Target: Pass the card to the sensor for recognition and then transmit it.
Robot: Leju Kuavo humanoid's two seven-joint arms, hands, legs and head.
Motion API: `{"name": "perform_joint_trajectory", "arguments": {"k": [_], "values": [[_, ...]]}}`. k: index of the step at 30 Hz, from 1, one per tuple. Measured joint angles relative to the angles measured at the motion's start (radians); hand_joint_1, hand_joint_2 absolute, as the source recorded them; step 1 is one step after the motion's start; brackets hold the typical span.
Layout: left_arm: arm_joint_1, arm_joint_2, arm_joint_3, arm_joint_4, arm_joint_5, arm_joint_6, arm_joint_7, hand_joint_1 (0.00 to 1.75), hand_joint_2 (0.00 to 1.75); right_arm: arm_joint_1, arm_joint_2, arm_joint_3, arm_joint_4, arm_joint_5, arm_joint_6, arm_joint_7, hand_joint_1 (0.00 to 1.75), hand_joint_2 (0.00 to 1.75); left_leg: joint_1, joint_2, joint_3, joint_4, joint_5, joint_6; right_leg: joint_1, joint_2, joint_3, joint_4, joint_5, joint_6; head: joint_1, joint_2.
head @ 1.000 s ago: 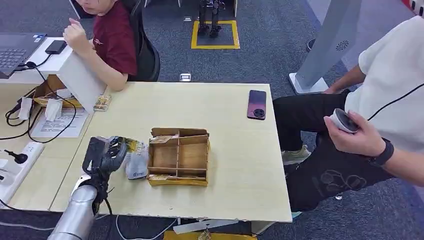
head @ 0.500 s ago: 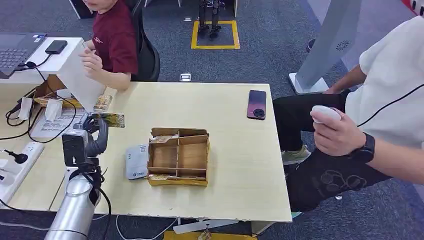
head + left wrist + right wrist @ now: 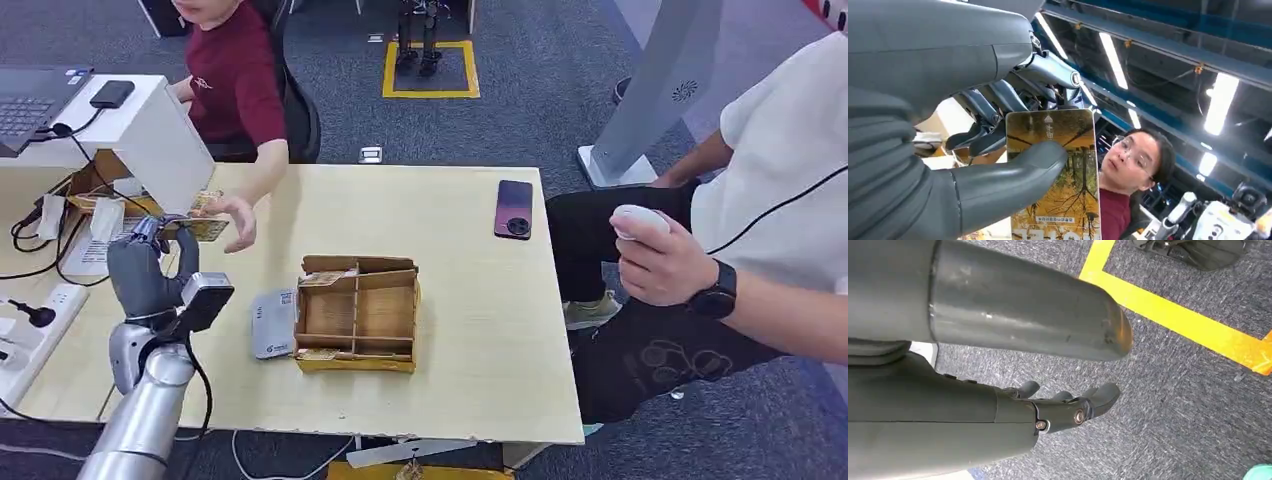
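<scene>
1. Holding the glossy yellow card printed with autumn trees (image 3: 1058,175), the left hand (image 3: 150,275) pinches it between the thick grey thumb, pressed on its printed face, and the darker fingers (image 3: 983,107) behind it.
2. Just beyond those fingertips, a person's open hand (image 3: 235,215) in a dark red sleeve reaches toward the card's far end; whether it touches the card cannot be told.
3. Judging by this, the handover is under way and only the release is left. The frames cannot confirm that the scan at the small white sensor box (image 3: 272,322), lying below the raised fingers beside the partitioned cardboard tray (image 3: 360,312), is done.
4. The right hand (image 3: 1068,405) hangs over the floor, its fingers loosely spread around nothing.
5. The pale wooden table (image 3: 470,330) also carries a dark phone (image 3: 514,208) well away from the fingers.
6. Grey carpet with a yellow taped square (image 3: 430,70) lies beyond; a seated person in white (image 3: 780,180) holds a small white device.
</scene>
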Motion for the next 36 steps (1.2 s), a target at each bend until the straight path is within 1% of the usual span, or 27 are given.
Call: {"name": "perform_joint_trajectory", "arguments": {"k": [4, 15, 16, 21, 24, 26, 31, 32, 34, 36], "values": [[-0.006, 0.002, 0.000, 0.015, -0.005, 0.000, 0.001, 1.75, 1.75, 0.000, 0.000, 0.000, 0.000, 0.003, 0.000, 0.000, 0.00, 0.00, 0.000, 0.000, 0.000, 0.000, 0.000, 0.000, 0.000, 0.000, 0.000, 0.000, 0.000, 0.000, 0.000, 0.000], [-0.012, 0.003, 0.000, 0.044, 0.034, -0.003, -0.005, 1.75, 1.75, -0.001, 0.000, 0.000, 0.000, 0.008, 0.003, 0.001, 0.00, 0.00, 0.000, 0.000, 0.000, 0.000, 0.000, 0.000, 0.000, 0.000, 0.000, 0.000, 0.000, 0.000, 0.000, 0.000], [-0.012, 0.003, 0.000, 0.045, 0.036, -0.003, -0.005, 0.00, 1.75, 0.000, 0.000, 0.000, 0.000, 0.008, 0.003, 0.001, 0.00, 0.00, 0.000, 0.000, 0.000, 0.000, 0.000, 0.000, 0.000, 0.000, 0.000, 0.000, 0.000, 0.000, 0.000, 0.000], [-0.013, 0.008, 0.000, 0.048, 0.076, -0.026, -0.007, 0.00, 1.75, -0.001, 0.000, 0.000, 0.000, 0.010, 0.003, 0.000, 0.00, 0.00, 0.000, 0.000, 0.000, 0.000, 0.000, 0.000, 0.000, 0.000, 0.000, 0.000, 0.000, 0.000, 0.000, 0.000], [-0.014, 0.012, 0.000, 0.048, 0.118, -0.086, 0.011, 0.00, 1.75, -0.001, 0.000, -0.004, 0.000, 0.010, 0.000, 0.000, 0.00, 0.00, 0.000, 0.000, 0.000, 0.000, 0.000, 0.000, 0.000, 0.000, 0.000, 0.000, 0.000, 0.000, 0.000, 0.000], [-0.013, 0.018, 0.000, 0.047, 0.130, -0.112, 0.016, 0.00, 1.75, 0.000, 0.000, -0.006, 0.000, 0.010, 0.000, 0.000, 0.00, 0.00, 0.000, 0.000, 0.000, 0.000, 0.000, 0.000, 0.000, 0.000, 0.000, 0.000, 0.000, 0.000, 0.000, 0.000], [-0.009, 0.030, 0.000, 0.041, 0.138, -0.126, 0.018, 0.00, 1.75, 0.000, 0.000, -0.008, 0.000, 0.010, 0.000, 0.000, 0.00, 0.00, 0.000, 0.000, 0.000, 0.000, 0.000, 0.000, 0.000, 0.000, 0.000, 0.000, 0.000, 0.000, 0.000, 0.000], [-0.008, 0.031, 0.000, 0.039, 0.145, -0.137, 0.018, 0.00, 1.75, 0.000, 0.000, -0.010, 0.000, 0.010, 0.000, 0.000, 0.00, 0.00, 0.000, 0.000, 0.000, 0.000, 0.000, 0.000, 0.000, 0.000, 0.000, 0.000, 0.000, 0.000, 0.000, 0.000], [0.001, 0.037, 0.000, 0.024, 0.182, -0.205, 0.013, 0.00, 1.75, 0.000, 0.000, -0.015, 0.000, 0.008, -0.001, 0.000, 0.00, 0.00, 0.000, 0.000, 0.000, 0.000, 0.000, 0.000, 0.000, 0.000, 0.000, 0.000, 0.000, 0.000, 0.000, 0.000], [0.028, 0.045, -0.001, -0.018, 0.195, -0.262, -0.008, 0.00, 1.75, 0.001, 0.000, -0.022, 0.000, 0.008, -0.001, 0.000, 0.00, 0.00, 0.000, 0.001, 0.000, 0.000, 0.000, 0.000, 0.000, 0.001, 0.000, 0.000, 0.000, 0.000, 0.000, 0.000]]}}
